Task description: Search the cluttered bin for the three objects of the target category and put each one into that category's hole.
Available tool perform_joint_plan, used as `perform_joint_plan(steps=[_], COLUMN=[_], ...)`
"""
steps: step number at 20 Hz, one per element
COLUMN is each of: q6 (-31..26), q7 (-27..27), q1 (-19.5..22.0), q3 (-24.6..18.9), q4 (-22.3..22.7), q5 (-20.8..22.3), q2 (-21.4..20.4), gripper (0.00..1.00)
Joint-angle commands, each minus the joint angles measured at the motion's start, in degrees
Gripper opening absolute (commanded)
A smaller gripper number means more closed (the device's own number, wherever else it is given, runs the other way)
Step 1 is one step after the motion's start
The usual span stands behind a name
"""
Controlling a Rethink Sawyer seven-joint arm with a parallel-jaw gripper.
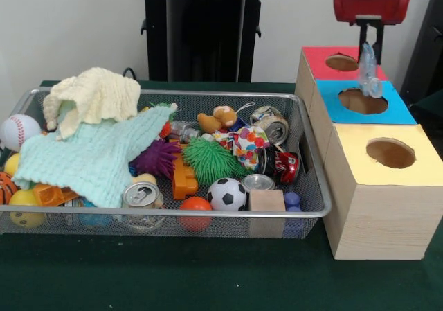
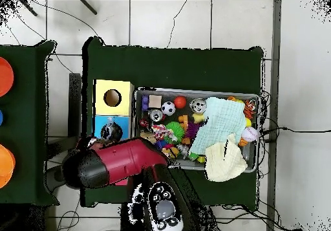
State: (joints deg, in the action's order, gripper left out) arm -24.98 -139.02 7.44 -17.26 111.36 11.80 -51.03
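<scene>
The claw (image 1: pixel 370 48) hangs above the row of wooden boxes with its two dark fingers pinched on a clear plastic bottle (image 1: pixel 368 72), which dangles just over the blue hole (image 1: pixel 363 101). In the overhead view the red arm covers most of this spot, so only the front view shows the hold.

The bottle looks very light, thin-walled and wrinkly — it should crush easily and may slip, being smooth plastic. It seems gripped at its crumpled base end, with the neck hanging down (and a dangling bottle may swing). The round hole looks wider than the bottle, so I judge a straight drop should do.

The blue box sits between a red-topped box (image 1: pixel 332 60) behind it and a yellow-topped box (image 1: pixel 391 152) in front — all pale, square-edged wood. Just beside them is the wire basket (image 1: pixel 304 210), a shiny mesh tray full of mixed stuff: soft knitted cloths (image 1: pixel 93 152), metal cans (image 1: pixel 142 194), a soccer ball (image 1: pixel 227 194), rubbery spiky balls (image 1: pixel 208 160), a wooden block (image 1: pixel 266 203). I cannot pick out another clear bottle in it; one may lie under the cloths
</scene>
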Motion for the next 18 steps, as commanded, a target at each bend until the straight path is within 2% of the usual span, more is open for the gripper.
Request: perform_joint_plan(steps=[1, 6, 14, 18], q6=[4.0, 3.2, 4.2, 3.1], q7=[-1.8, -1.7, -3.0, -7.2], q1=[-3.2, -3.7, -3.3, -6.0], q3=[-1.4, -0.5, 0.4, 4.4], q4=[-2.0, -1.8, -0.2, 1.6], q5=[2.3, 1.4, 0.5, -0.2], q2=[3.3, 4.7, 3.5, 1.1], gripper=[0.00, 0.00, 0.00, 0.00])
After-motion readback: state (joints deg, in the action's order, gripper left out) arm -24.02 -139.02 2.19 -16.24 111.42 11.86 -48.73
